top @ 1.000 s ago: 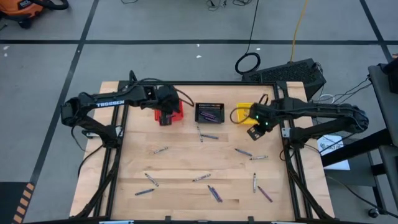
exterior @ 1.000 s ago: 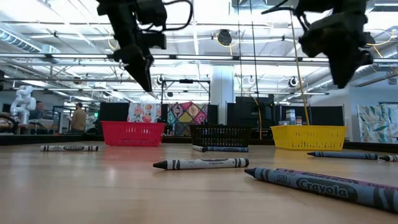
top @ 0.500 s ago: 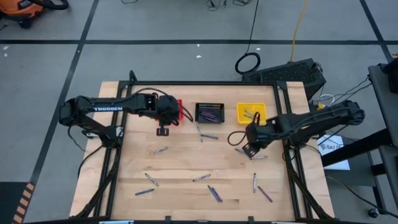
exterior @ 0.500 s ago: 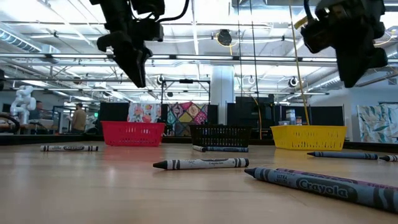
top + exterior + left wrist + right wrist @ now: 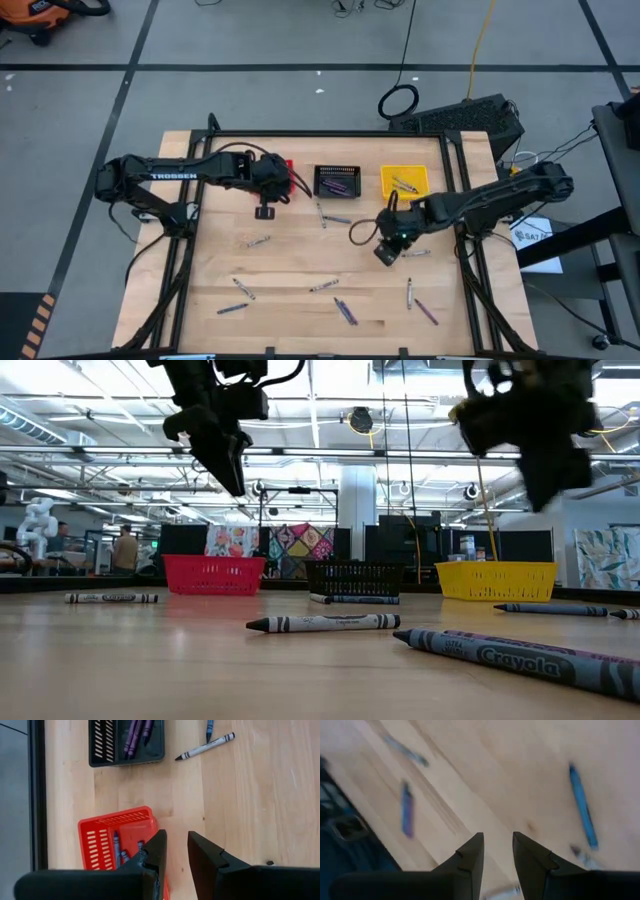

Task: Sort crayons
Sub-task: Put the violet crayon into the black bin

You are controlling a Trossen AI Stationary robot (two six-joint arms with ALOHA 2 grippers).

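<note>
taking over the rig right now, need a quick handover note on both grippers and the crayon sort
Left gripper: jaws slightly apart, empty, in the air beside the red basket.
Right gripper: jaws slightly apart, empty, above mid-table near a blue crayon.
Done: blue crayons lie in the red basket, purple ones in the black basket, grey ones in the yellow basket.
Left: about a dozen loose crayons on the table, including a grey one nearest the left gripper, others by the black basket, and a purple one at the front right.
</note>
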